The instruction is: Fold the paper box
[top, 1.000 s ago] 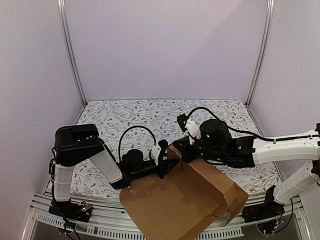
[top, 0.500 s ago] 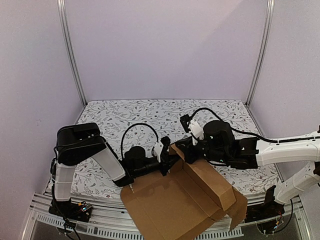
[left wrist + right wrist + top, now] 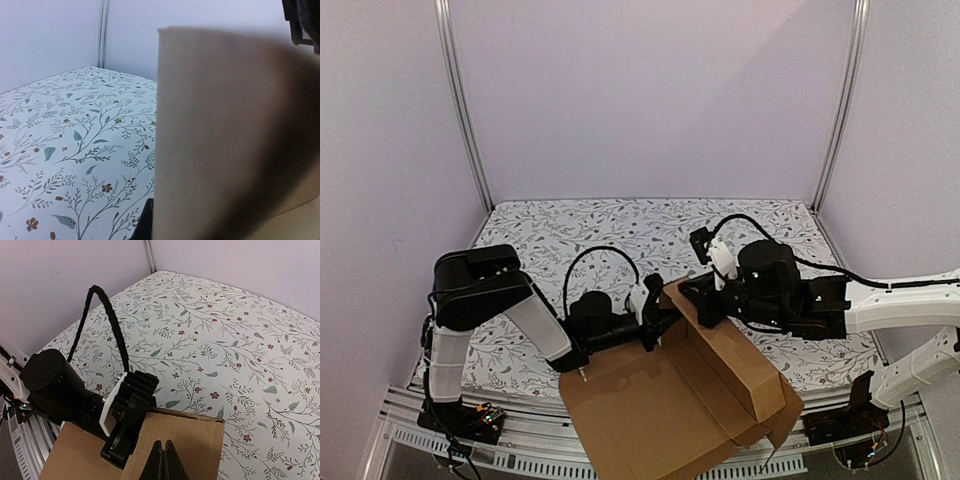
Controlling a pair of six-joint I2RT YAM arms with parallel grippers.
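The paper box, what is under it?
Around the paper box the flowery tablecloth shows, so it probably runs on beneath. The box also hides part of the front rail. Anything right under the cardboard is covered.

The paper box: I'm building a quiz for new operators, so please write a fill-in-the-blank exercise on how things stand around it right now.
1. The paper box is made of plain ___ cardboard.
2. A black ___ arches above the left hand.
3. In its own wrist view, the right hand has its fingers ___ (open or shut).

Missing words: brown; cable; shut.
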